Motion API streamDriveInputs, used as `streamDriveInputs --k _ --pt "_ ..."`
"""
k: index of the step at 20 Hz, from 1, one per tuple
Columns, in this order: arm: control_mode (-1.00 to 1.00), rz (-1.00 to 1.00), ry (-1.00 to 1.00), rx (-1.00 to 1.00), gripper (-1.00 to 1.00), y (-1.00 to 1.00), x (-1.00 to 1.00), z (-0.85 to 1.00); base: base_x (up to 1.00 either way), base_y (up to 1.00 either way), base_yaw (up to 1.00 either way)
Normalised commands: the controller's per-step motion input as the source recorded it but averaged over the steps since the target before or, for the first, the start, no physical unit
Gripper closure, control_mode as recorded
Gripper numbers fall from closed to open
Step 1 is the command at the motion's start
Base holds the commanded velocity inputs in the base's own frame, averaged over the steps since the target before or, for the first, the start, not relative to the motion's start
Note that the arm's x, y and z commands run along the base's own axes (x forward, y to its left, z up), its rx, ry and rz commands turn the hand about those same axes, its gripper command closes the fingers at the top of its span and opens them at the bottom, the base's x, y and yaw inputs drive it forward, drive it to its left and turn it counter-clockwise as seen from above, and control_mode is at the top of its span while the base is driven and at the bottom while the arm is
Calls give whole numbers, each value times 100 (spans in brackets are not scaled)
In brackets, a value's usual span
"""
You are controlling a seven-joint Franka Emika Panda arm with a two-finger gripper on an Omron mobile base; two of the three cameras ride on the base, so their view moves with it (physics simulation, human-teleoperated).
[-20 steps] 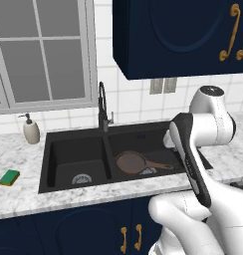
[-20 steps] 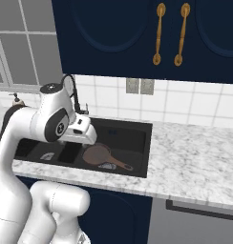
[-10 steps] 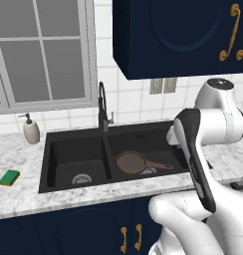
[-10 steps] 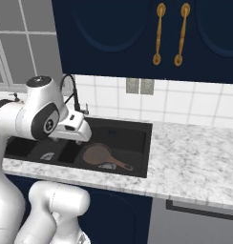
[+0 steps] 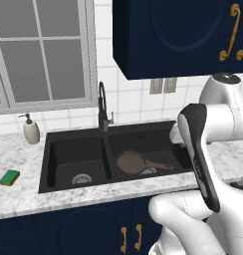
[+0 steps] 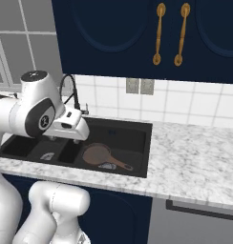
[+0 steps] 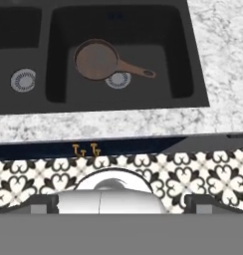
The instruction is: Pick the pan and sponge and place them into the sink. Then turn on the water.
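One pan [image 5: 132, 161] lies in the scene, and it has one long handle [image 5: 160, 165]. There is one green sponge [image 5: 9, 177]. The sink [image 5: 49, 157] is one unit with two basins, and each basin has one round drain, so two drains [image 7: 24, 80] are counted in all. One black faucet [image 5: 103, 106] stands behind the divider. One cream soap dispenser [image 5: 31, 130] sits on the counter [image 6: 195, 162]. One double wall outlet [image 6: 140, 86] is set in the tiles. The right base view shows two brass handles [image 6: 159, 34] on the upper cabinets, and the left base view shows two brass handles on the lower cabinet [image 5: 130, 237].
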Motion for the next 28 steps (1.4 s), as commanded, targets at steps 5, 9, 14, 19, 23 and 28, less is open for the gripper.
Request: streamDriveInputs --k 5,9,14,19,23,28 --pt "100 0 0 0 -100 0 -4 0 -35 0 0" --pt "100 0 0 0 -100 0 0 0 -74 46 0" --pt "100 0 0 0 -100 0 0 0 -3 99 1" --pt "100 0 0 0 -100 0 0 0 33 100 0" --pt "100 0 0 0 -100 0 0 0 37 100 0" --pt "100 0 0 0 -100 0 0 0 34 73 0"
